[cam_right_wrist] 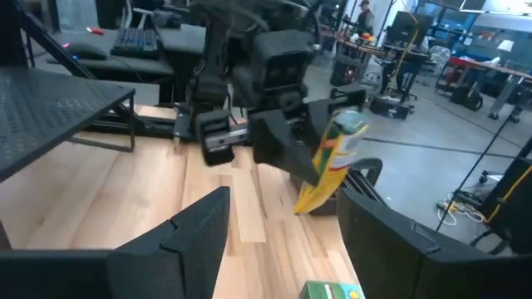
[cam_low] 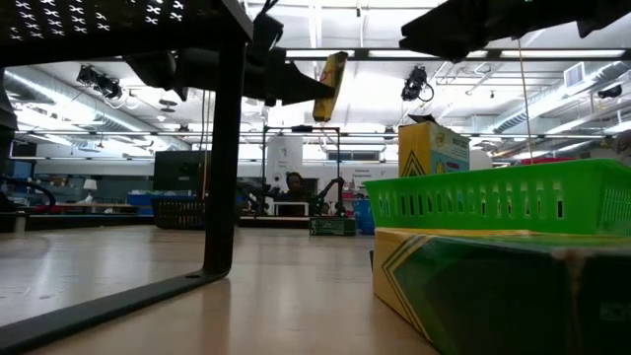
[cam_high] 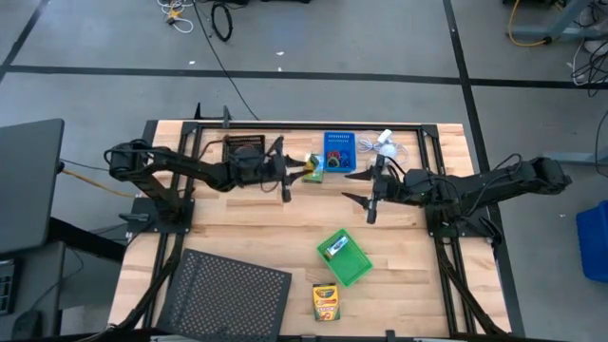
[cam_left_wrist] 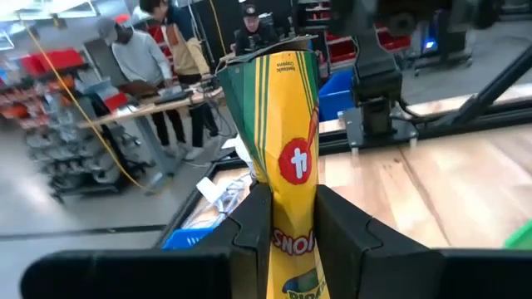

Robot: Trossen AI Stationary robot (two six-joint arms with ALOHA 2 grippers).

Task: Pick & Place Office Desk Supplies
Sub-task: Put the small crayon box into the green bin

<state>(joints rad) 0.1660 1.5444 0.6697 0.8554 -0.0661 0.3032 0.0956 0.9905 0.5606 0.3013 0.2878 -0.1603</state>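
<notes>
"4"-marked crayon pack (cam_left_wrist: 291, 158) between left fingers (cam_left_wrist: 253, 220)

The wooden table (cam_high: 237, 228) carries a green bin (cam_high: 346, 256), a crayon box (cam_high: 326, 302) and a black mesh tray (cam_high: 228, 293), all well apart from the left pincer (cam_high: 302, 168); a blue bin (cam_high: 338, 152) sits just beside it.

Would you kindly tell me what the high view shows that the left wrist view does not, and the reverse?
Only the high view shows the flat black mesh tray and the open right tool. Only the left wrist view shows people standing at a bench beyond the table. Both show the left tool shut on the yellow crayon box above the wooden table.
</notes>
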